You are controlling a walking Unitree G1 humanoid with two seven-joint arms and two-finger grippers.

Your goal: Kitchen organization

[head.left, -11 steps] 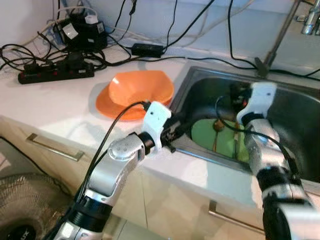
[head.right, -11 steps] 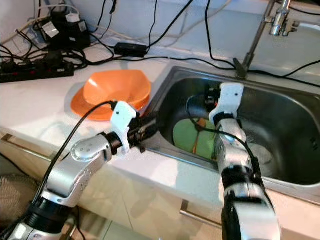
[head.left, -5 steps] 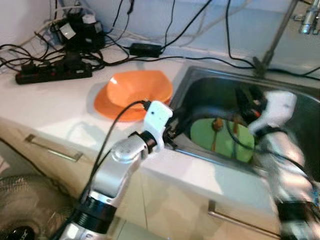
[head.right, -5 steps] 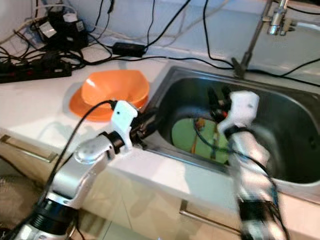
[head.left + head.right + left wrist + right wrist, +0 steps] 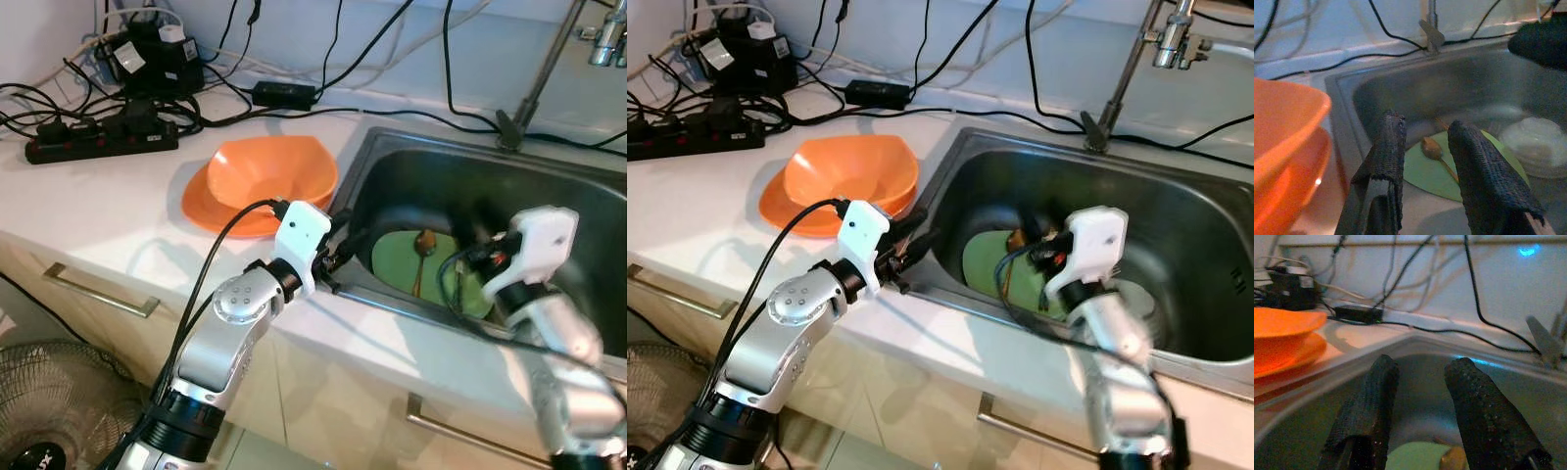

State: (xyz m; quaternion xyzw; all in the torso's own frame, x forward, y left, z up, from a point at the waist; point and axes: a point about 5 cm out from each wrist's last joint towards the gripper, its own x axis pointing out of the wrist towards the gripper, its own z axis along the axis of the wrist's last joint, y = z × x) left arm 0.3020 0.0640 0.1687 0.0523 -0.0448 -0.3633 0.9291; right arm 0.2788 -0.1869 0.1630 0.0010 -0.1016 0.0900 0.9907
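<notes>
An orange bowl [image 5: 263, 174] sits on an orange plate [image 5: 211, 211] on the white counter, left of the steel sink [image 5: 411, 171]. Inside the sink lies a green plate [image 5: 402, 262] with a spoon [image 5: 422, 245] on it, and a white dish [image 5: 1535, 144] beside it. My left gripper [image 5: 345, 247] rests at the sink's left rim, open and empty, its fingers [image 5: 1391, 142] pointing toward the green plate. Over the sink's front right part, my right gripper [image 5: 1036, 233] is open and empty, aimed toward the back of the sink.
A black power strip [image 5: 103, 147], adapters and tangled cables [image 5: 284, 95] crowd the counter's back. The faucet [image 5: 537, 83] rises behind the sink. Drawer handles [image 5: 98, 291] line the cabinet front, and a fan [image 5: 44, 411] stands on the floor at lower left.
My right arm has swung from above the green plate to the right and back toward the sink's front edge. The left gripper has stayed at the sink's rim.
</notes>
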